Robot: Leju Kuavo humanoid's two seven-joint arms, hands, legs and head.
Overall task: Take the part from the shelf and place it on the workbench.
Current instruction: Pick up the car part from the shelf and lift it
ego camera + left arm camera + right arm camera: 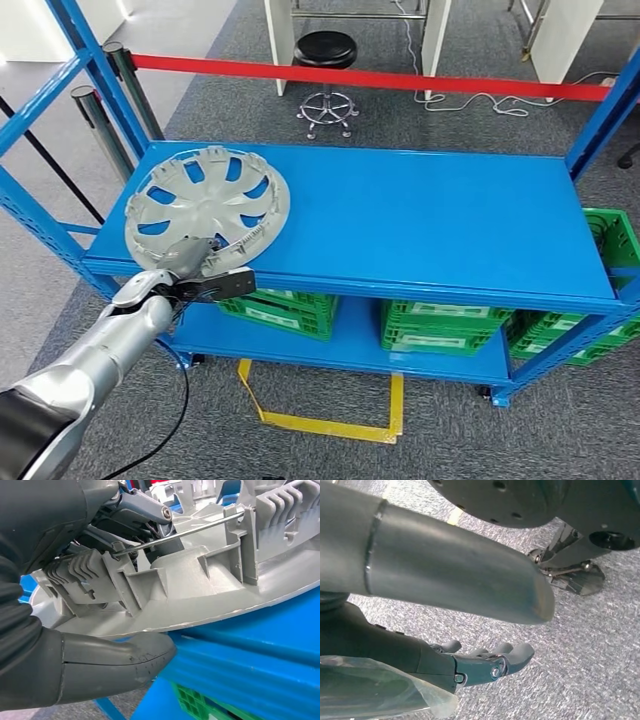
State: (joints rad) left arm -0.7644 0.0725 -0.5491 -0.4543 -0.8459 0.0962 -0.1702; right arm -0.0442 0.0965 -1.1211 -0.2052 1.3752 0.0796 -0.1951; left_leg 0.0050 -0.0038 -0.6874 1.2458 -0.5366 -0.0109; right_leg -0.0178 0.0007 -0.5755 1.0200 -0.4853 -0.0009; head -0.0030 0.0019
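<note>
blue shelf (pixel 423 215), grey hubcap (pixel 207 196) on its top

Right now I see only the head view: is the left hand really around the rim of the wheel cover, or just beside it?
Observer: Around it. In the left wrist view the left hand has its thumb under the rim of the wheel cover and its dark fingers over the ribbed side.
Operator: Does the rim pass the shelf edge there?
Observer: Yes, it overhangs the blue shelf.
Operator: And the right hand?
Observer: The right hand hangs above grey carpet, holding nothing.
</note>
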